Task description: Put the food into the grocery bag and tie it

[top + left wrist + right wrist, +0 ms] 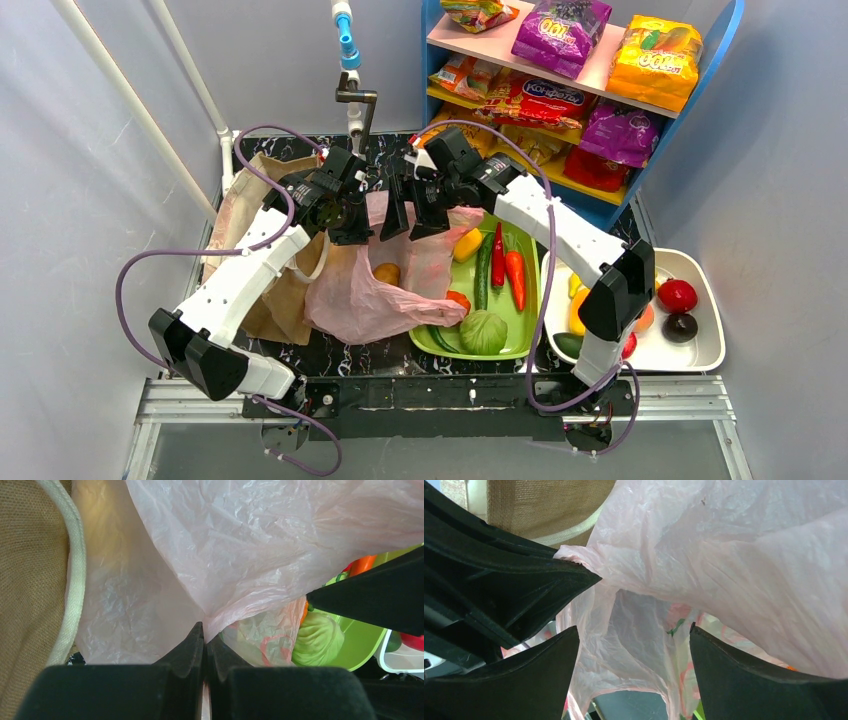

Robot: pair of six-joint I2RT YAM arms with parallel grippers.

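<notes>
The pink grocery bag (375,290) lies in the middle of the table with a potato (387,273) showing through it. My left gripper (352,228) is shut on a pinch of the bag's plastic (235,555) near its top edge; in the left wrist view the gripper (205,630) has its jaws pressed together on the film. My right gripper (412,222) is open just to the right of it. In the right wrist view the gripper (634,635) straddles a fold and a loop handle (644,690) of the bag without closing on it.
A brown woven bag with a white handle (262,235) lies under the left arm. A green tray (525,330) holds a cucumber, chillies, a carrot and a cabbage (484,331). A white tub (700,355) at right holds fruit. A blue shelf (560,60) of snack packets stands behind.
</notes>
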